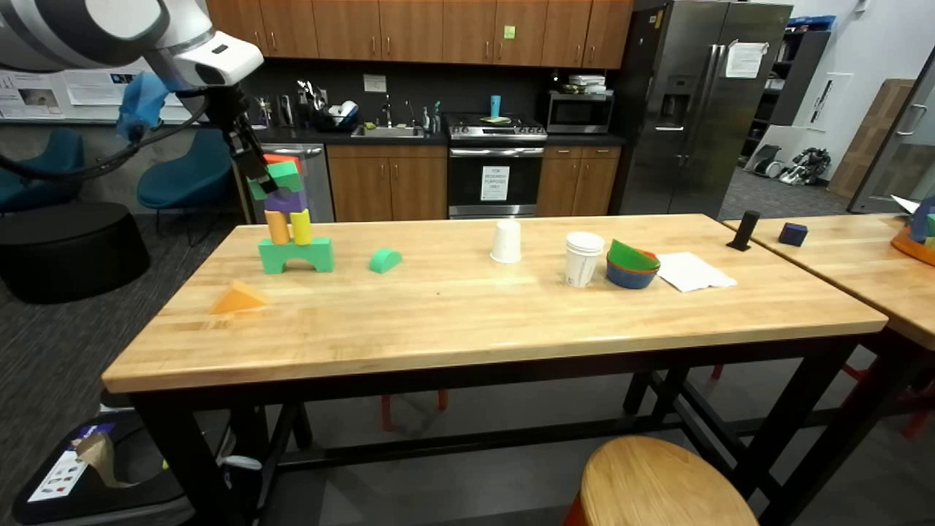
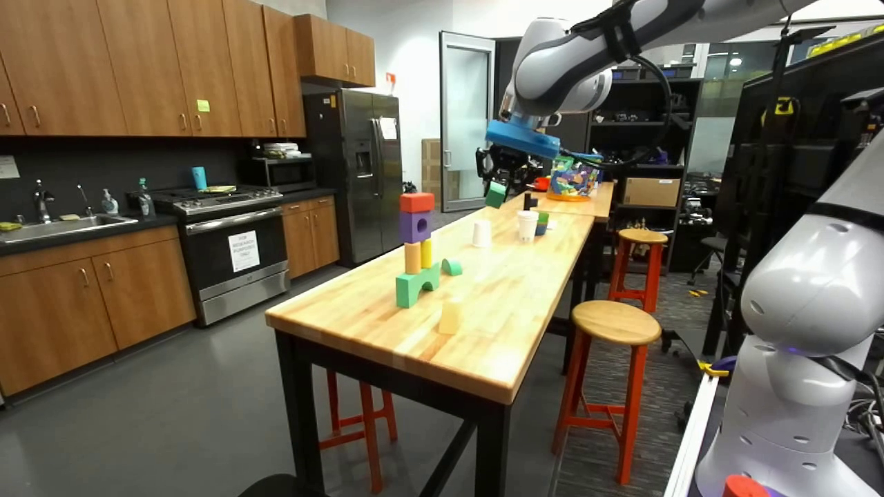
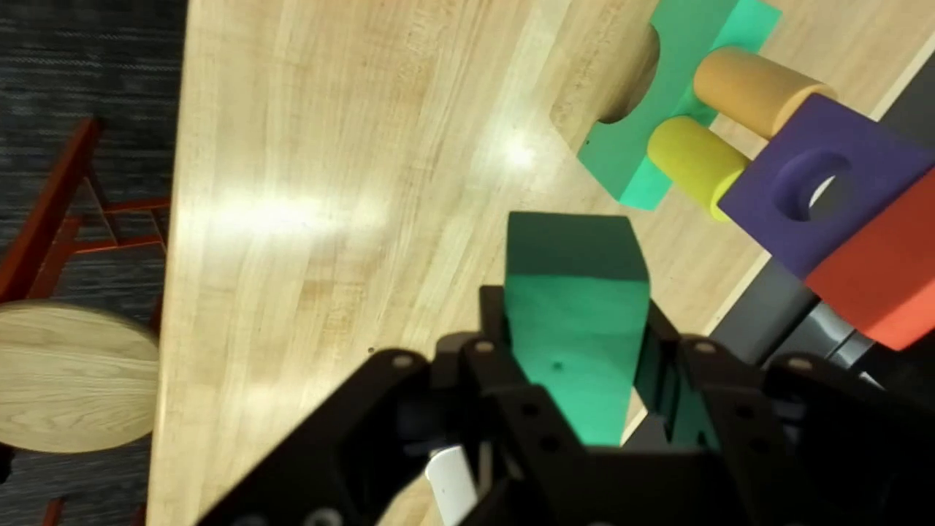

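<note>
Wrist view: claw clamps the green block by opposite sides, likely for steadiness, apart from the purple block.

The wooden table bears a green arch, orange wedge, green half-round, white cups, blue bowl and paper.

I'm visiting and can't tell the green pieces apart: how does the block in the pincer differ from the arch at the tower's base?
The held block hangs in the pincer, above the tabletop; the arch stands on it. The held block is tilted, while the arch sits level. The held block carries nothing, whereas the arch bears an orange cylinder and a yellow cylinder. Both are green.
</note>
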Robot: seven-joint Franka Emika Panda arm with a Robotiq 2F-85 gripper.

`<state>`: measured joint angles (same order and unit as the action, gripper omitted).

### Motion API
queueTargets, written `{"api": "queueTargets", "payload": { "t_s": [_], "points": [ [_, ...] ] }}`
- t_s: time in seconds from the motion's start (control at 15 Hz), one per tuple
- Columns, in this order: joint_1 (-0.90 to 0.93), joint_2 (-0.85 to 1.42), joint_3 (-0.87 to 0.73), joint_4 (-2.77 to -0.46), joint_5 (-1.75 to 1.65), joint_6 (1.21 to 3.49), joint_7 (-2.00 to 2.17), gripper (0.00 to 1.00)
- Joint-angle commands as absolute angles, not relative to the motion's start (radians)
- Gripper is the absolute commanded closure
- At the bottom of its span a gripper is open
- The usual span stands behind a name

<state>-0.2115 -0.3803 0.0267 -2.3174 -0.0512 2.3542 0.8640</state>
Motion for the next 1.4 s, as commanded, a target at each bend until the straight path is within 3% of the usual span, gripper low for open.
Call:
{"api": "queueTargets", "payload": {
  "t_s": [0.0,0.8,0.87,1.33],
  "points": [
    [-0.207,-0.307,0.03,-2.234,-0.049,2.348,0.901,0.84],
    [-0.168,-0.24,0.017,-2.15,-0.075,2.312,0.872,0.84],
    [-0.165,-0.239,0.015,-2.163,-0.063,2.329,0.875,0.59],
    [-0.164,-0.239,0.014,-2.162,-0.063,2.329,0.875,0.59]
  ]
}}
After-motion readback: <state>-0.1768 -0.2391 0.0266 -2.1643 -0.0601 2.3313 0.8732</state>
